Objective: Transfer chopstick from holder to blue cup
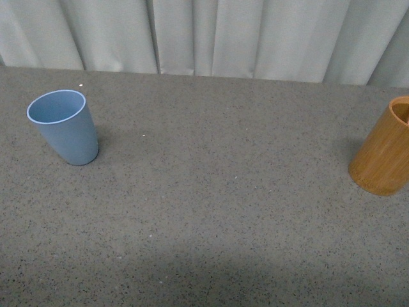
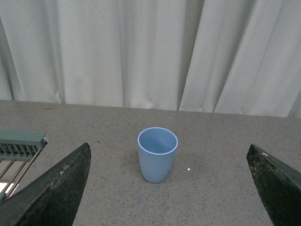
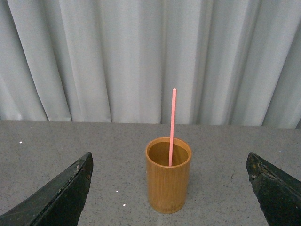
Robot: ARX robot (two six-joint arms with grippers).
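The light-blue cup (image 1: 64,126) stands upright and empty at the table's left; the left wrist view shows the blue cup (image 2: 157,154) ahead of my open left gripper (image 2: 169,188), well apart from both dark fingers (image 2: 56,188). At the right edge of the front view stands the orange-brown holder (image 1: 385,148), partly cut off. In the right wrist view the holder (image 3: 168,176) carries a salmon-pink chopstick (image 3: 172,123) standing nearly upright from it. My right gripper (image 3: 169,188) is open, short of the holder, with nothing between its fingers (image 3: 61,193). No arm appears in the front view.
The speckled grey table (image 1: 217,217) runs back to a pale pleated curtain (image 1: 211,35). A green-framed rack (image 2: 19,150) sits at the edge of the left wrist view, beside the left finger.
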